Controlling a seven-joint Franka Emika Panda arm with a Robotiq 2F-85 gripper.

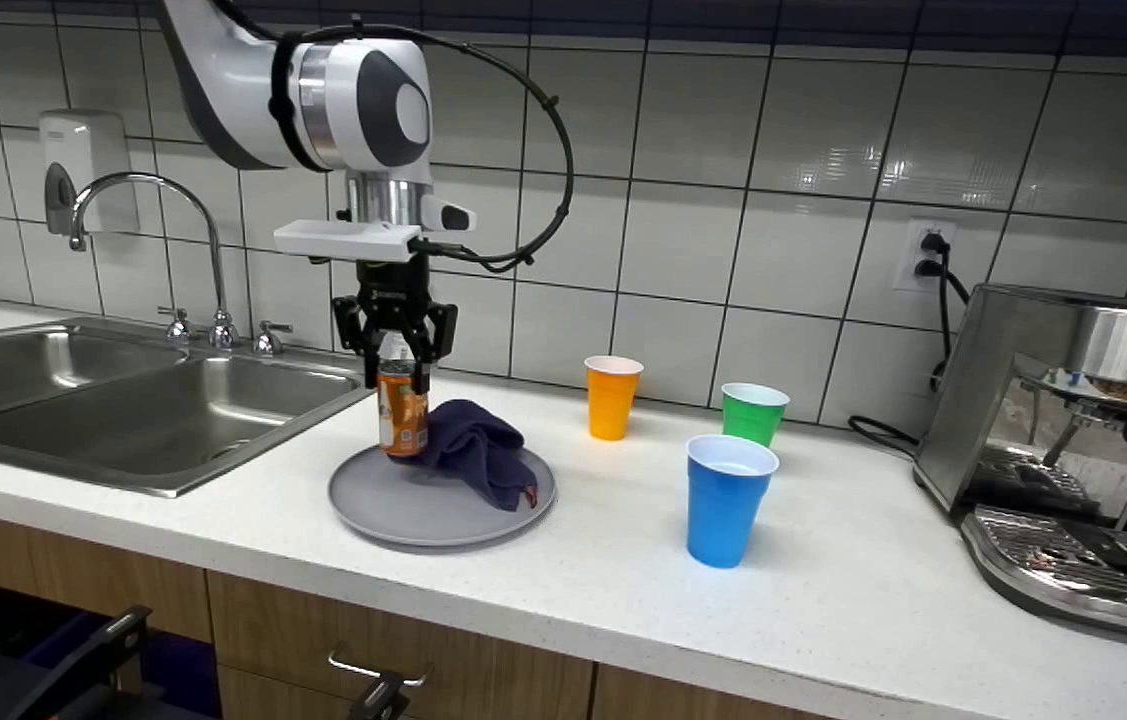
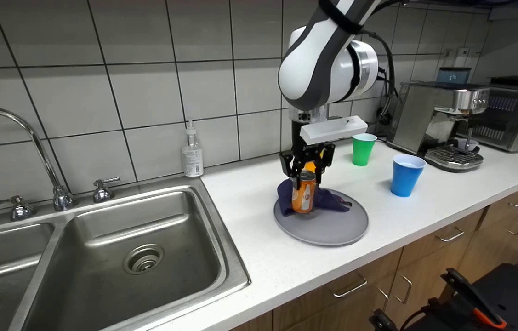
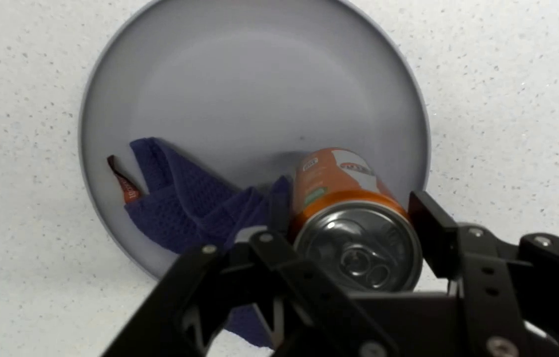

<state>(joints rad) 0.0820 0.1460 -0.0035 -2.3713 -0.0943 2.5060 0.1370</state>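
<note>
Orange metal shows between the ends of the tool [image 1: 396,384] in an exterior view: a soda can [image 1: 403,415], upright, gripped near its top from straight above, probably because its even sides suit a pinch there and its lower part has a crumpled purple towel [image 1: 478,455] close by. The towel lies on a gray plate [image 1: 428,525], its folds slumped as soft cloth tends to settle. On the white counter [image 1: 613,520] an orange cup [image 1: 611,405], a green cup [image 1: 751,420] and a blue cup [image 1: 723,512] stand mouth up, steady on flat bases. An espresso machine [image 1: 983,380] sits near a wall outlet [image 1: 911,245], likely for power.

In an exterior view, a pump bottle [image 2: 192,158] stands at the corner of the sink [image 2: 232,259], presumably to serve washing by the faucet [image 2: 62,198]. Here the can is over the plate, with the towel behind it, and the tool hides most of the orange cup.

In the wrist view, the lid [image 3: 358,243] faces up and the fingers [image 3: 433,233] press the can from opposite sides, so the tool is pinching the soda can. The can is over the plate toward one side of it, just beside the towel, which has a small red tag [image 3: 130,192] at its edge. Whether the can's base touches the plate, I cannot tell, so the plate may or may not be bearing its weight.
</note>
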